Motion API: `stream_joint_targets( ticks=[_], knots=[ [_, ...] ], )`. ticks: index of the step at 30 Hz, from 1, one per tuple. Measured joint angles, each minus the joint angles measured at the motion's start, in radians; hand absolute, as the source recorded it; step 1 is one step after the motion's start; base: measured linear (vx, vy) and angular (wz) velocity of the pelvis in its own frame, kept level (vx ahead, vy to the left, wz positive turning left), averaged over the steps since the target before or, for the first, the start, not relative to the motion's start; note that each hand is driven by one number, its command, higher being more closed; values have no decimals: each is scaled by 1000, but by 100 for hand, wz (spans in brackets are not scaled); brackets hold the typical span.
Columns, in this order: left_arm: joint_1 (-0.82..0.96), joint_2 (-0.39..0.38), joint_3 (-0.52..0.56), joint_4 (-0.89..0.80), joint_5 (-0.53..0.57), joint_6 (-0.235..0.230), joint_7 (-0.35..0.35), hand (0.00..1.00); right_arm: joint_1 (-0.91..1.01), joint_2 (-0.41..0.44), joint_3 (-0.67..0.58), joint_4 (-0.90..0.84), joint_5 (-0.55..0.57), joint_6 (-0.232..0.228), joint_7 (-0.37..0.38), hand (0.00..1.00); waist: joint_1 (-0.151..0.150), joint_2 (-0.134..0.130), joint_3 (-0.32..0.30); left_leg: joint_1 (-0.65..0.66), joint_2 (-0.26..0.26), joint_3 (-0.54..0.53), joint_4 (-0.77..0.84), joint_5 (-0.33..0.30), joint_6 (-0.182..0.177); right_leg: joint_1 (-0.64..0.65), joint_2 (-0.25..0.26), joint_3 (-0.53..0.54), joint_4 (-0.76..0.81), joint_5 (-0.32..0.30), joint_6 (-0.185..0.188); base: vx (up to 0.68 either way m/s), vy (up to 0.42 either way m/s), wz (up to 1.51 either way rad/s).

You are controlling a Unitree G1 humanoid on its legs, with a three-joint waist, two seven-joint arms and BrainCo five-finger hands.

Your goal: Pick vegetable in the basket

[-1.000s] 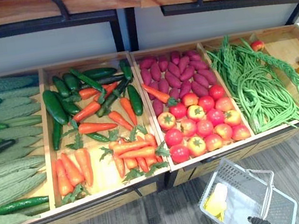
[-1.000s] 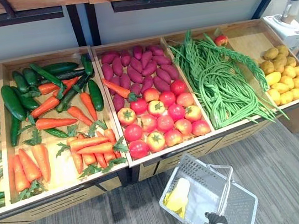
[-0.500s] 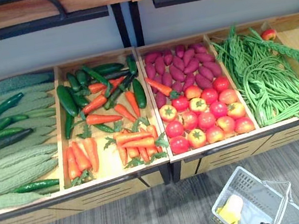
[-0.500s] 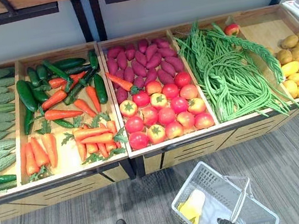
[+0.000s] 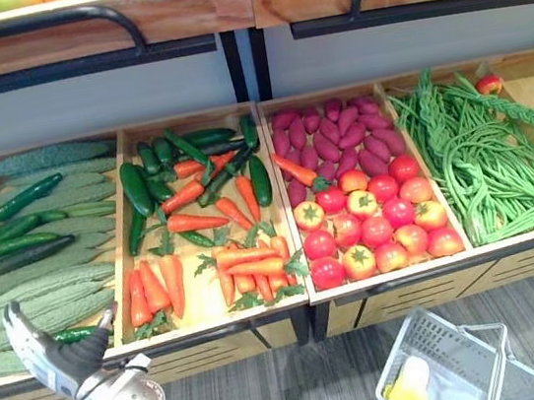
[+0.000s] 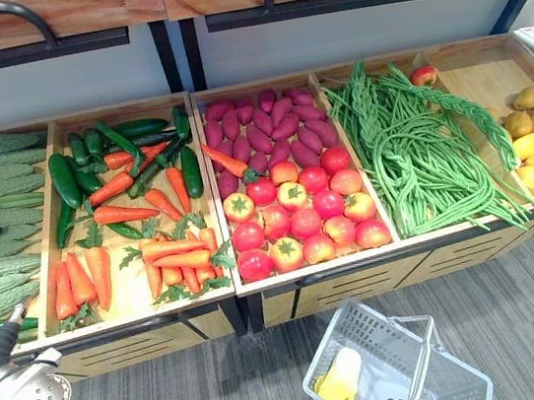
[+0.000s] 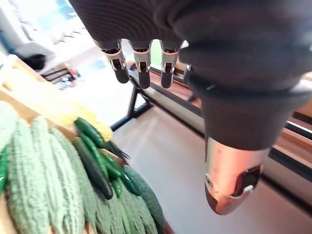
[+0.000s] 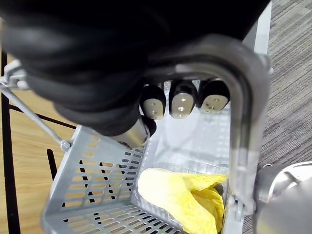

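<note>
- Nearest, the right hand (image 8: 183, 103) is clenched round the wire handle of the grey perforated plastic basket (image 6: 358, 334). A crumpled yellow item (image 6: 340, 381) lies inside it.
- The left hand (image 5: 58, 354) has just risen into view at the front lip of the wooden display stand (image 5: 215, 329), fingers relaxed and empty. I judge a reach is starting.
- No vegetable is held. Bumpy pale-green gourds (image 5: 31, 293) lie just past that hand, beyond the lip, with orange carrots (image 5: 246, 263) in the next bin.
- Red tomatoes (image 5: 376, 229) and long green beans (image 5: 490, 159) sit well apart, rightward.
</note>
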Motion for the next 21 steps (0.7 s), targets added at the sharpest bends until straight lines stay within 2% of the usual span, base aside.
stream_joint_targets(
  ticks=[2,4,7,9,15,21],
  knots=[
    [5,74,-38,19,27,-5,-14,0,-1,0,9,-3,0,0,1,100,1,0,0,1,3,14,-1,0,0,-2,5,12,-9,3,2,-73,-9,-19],
    [8,190,-98,104,74,-22,-44,0,1,-5,13,-12,-1,0,4,100,-1,6,2,6,4,22,-6,-1,0,-1,8,27,-22,9,7,-113,-19,-19],
    [9,259,-143,140,130,-44,-102,0,22,-9,19,-34,-1,0,13,100,-1,13,2,13,5,28,-7,-2,-1,0,8,37,-32,15,10,-87,-4,-11],
    [9,331,-199,172,161,-65,-159,0,34,-19,31,-41,-3,0,19,100,-1,17,1,14,5,42,-7,-3,-2,-2,8,45,-40,17,10,-69,2,-13],
    [-6,415,-327,256,187,-121,-296,0,68,-23,62,-83,-16,0,22,100,-2,18,0,21,1,53,-7,-3,-2,13,6,45,-58,29,19,0,-6,-2],
    [-65,430,-435,314,217,-123,-365,0,73,-22,128,-119,-46,0,32,100,1,18,0,29,2,76,-7,-10,-8,18,7,49,-65,30,21,32,-15,-4]
  ],
)
